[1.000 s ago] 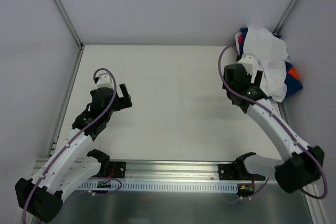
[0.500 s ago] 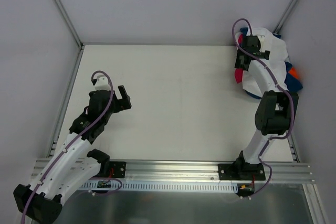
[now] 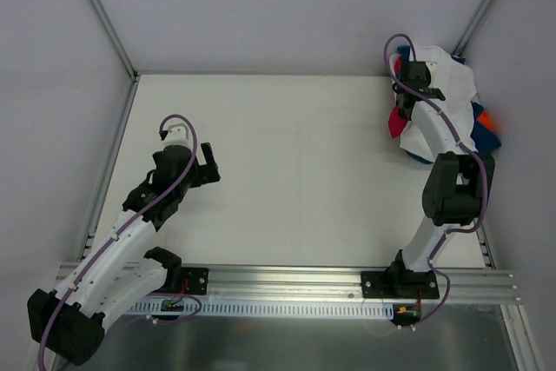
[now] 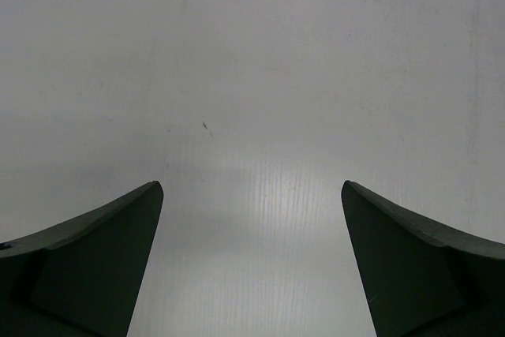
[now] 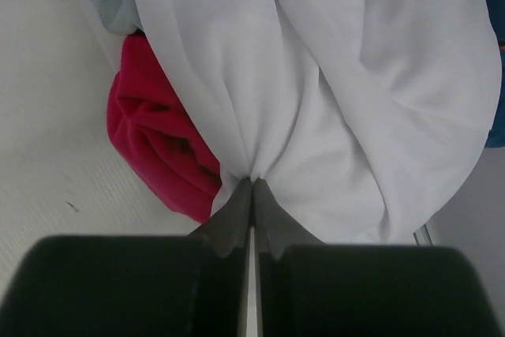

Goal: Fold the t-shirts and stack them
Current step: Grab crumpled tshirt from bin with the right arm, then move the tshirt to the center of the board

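T-shirts point(image 3: 456, 84) lie heaped in the far right corner. My right pincer point(image 5: 252, 189) is squeezed shut on a bit of the white shirt point(image 5: 339, 92). It may slip out, or drag the red shirt point(image 5: 154, 144) too.

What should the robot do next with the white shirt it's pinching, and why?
Probably lift the right hand and drag the white t-shirt toward the middle of the table. That hand is shut on a bunched fold, and the shirt lies heaped with the red shirt in the corner, so it needs room to spread.
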`<action>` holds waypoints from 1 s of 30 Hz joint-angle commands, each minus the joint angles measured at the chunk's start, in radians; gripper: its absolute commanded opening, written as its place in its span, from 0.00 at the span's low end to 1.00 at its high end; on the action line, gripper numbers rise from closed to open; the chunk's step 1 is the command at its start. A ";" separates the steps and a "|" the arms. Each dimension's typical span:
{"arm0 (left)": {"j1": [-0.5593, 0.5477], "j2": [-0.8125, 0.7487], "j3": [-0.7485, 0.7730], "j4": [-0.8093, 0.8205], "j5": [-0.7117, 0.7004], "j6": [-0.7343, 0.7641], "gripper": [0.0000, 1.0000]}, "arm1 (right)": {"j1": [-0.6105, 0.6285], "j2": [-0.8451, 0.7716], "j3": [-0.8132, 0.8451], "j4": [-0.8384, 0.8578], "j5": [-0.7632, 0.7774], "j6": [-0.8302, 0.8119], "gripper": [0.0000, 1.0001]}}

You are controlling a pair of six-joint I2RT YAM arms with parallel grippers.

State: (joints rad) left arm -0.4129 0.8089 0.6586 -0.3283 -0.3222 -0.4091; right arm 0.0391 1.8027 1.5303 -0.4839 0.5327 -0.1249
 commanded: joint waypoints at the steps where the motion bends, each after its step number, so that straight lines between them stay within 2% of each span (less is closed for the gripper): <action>1: -0.003 -0.013 0.016 0.003 0.002 -0.016 0.99 | -0.002 -0.088 -0.010 -0.027 -0.011 0.001 0.01; 6: -0.004 0.006 0.015 0.003 0.014 -0.026 0.99 | 0.019 -0.205 0.037 -0.079 -0.033 -0.015 0.00; 10: -0.003 0.029 0.021 0.005 0.017 -0.045 0.99 | 0.070 -0.307 0.154 -0.140 -0.054 -0.048 0.00; 13: -0.004 0.053 0.029 0.006 0.021 -0.057 0.99 | 0.108 -0.361 0.281 -0.209 -0.132 -0.054 0.00; 15: -0.004 0.064 0.033 0.011 0.028 -0.065 0.99 | 0.134 -0.381 0.378 -0.264 -0.239 -0.055 0.00; 16: -0.004 0.073 0.033 0.011 0.029 -0.068 0.99 | 0.137 -0.384 0.405 -0.281 -0.382 -0.038 0.00; 19: -0.003 0.085 0.036 0.017 0.035 -0.073 0.99 | 0.139 -0.359 0.517 -0.309 -0.613 0.011 0.01; 20: -0.004 0.085 0.038 0.018 0.037 -0.076 0.99 | 0.139 -0.344 0.551 -0.327 -0.757 0.049 0.01; 22: -0.003 0.084 0.039 0.021 0.043 -0.079 0.99 | 0.146 -0.291 0.635 -0.334 -0.885 0.094 0.01; 25: -0.003 0.078 0.036 0.026 0.046 -0.082 0.99 | 0.182 -0.205 0.721 -0.312 -1.144 0.181 0.02; 30: -0.003 0.073 0.032 0.026 0.048 -0.091 0.99 | 0.281 -0.071 0.766 -0.155 -1.402 0.405 0.03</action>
State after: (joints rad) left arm -0.4129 0.8955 0.6594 -0.3264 -0.2916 -0.4759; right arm 0.2661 1.6463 2.2753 -0.7380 -0.5655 0.0906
